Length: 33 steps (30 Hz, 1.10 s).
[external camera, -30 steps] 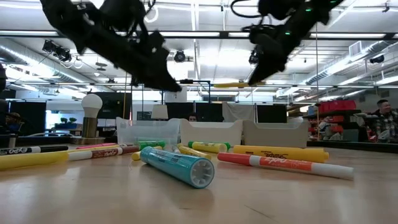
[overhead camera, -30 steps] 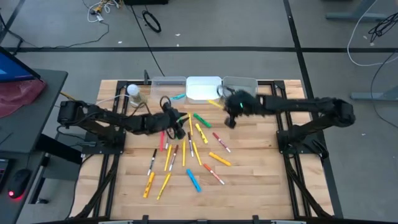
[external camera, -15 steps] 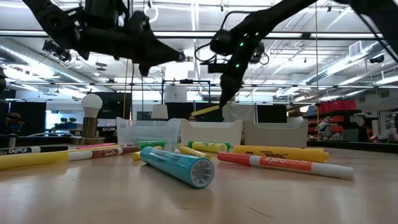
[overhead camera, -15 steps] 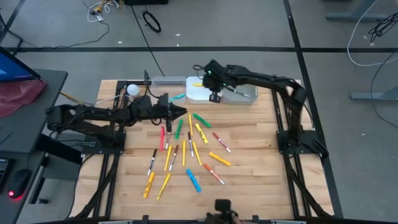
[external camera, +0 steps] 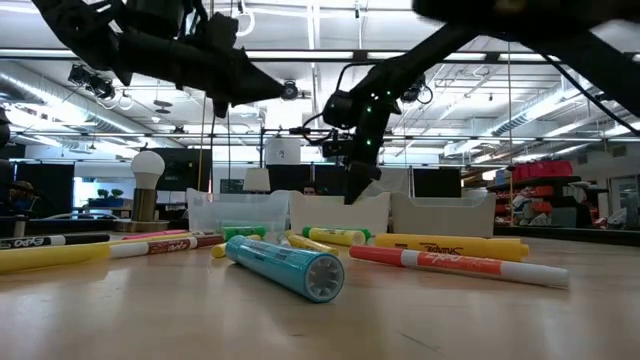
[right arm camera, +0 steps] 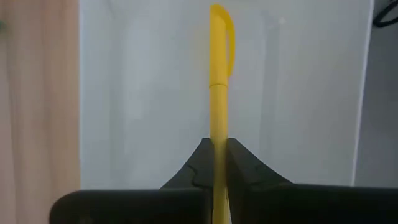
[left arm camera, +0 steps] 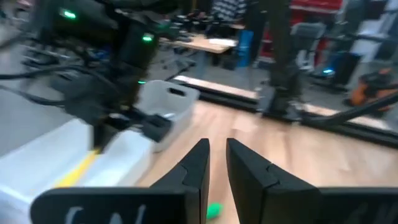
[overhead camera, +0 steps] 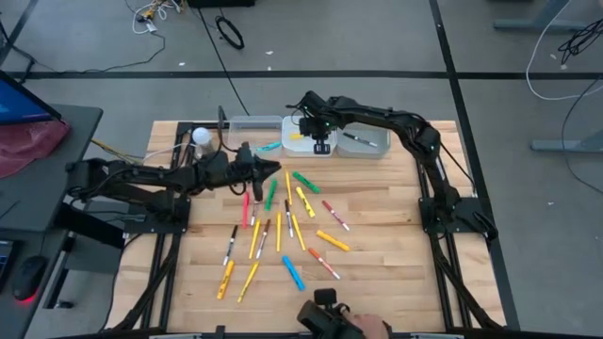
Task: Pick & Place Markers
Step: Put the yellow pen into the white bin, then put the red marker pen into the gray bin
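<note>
Markers [overhead camera: 283, 231] lie scattered across the wooden table [overhead camera: 396, 245], in front of the white bin [overhead camera: 303, 130], as I see it. Above that bin, my right gripper [overhead camera: 320, 144] pinches a yellow marker [right arm camera: 219, 74]. My left gripper [overhead camera: 271, 168] hovers nearby, fingers narrowly parted, holding nothing.

The left tool [left arm camera: 214, 163] shows its two dark fingers [left arm camera: 194, 171] close together, a narrow gap between the tips and nothing held in it. Beyond them the other arm's tool [left arm camera: 102, 134] hangs over a white bin [left arm camera: 37, 165], gripping a yellow marker [left arm camera: 78, 173] that slants down into it. A clear bin [left arm camera: 168, 102] stands just beside the white one on the wooden desk [left arm camera: 298, 146]. A green marker [left arm camera: 214, 211] tip peeks out between the fingers.
</note>
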Tool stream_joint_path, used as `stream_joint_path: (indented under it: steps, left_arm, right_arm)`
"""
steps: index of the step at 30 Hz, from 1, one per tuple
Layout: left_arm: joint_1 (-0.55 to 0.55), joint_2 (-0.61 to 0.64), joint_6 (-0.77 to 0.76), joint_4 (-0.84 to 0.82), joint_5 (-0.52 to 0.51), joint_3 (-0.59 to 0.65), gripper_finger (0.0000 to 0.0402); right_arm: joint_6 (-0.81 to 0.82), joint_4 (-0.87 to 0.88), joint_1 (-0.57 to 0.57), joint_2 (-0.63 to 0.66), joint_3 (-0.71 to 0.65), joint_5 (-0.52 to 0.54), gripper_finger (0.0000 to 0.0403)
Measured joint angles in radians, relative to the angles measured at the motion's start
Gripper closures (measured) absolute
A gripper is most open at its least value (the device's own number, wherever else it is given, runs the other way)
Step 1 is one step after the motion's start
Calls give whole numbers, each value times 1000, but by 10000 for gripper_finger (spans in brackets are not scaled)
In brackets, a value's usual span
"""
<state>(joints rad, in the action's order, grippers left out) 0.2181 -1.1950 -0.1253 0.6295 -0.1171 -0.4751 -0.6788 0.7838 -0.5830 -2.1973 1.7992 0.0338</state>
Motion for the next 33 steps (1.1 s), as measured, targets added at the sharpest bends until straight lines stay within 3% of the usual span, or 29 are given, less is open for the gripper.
stream_joint_path:
  steps: [7,18,22,27,33]
  left_arm:
    - [84,0,105,1,-3,0,344]
    - [99,0,33,5,-2,0,344]
    - [82,0,20,9,-2,0,344]
    - [78,0,16,10,-2,0,344]
    - [75,0,16,10,54,0,344]
  right_arm:
    - [51,15,-7,-26,2,-1,382]
    - [187,-97,-6,-9,0,-44,280]
    - [286,-129,-3,67,0,-14,259]
    - [386,-97,33,202,-8,-21,261]
    - [444,-104,158,425,-212,-26,285]
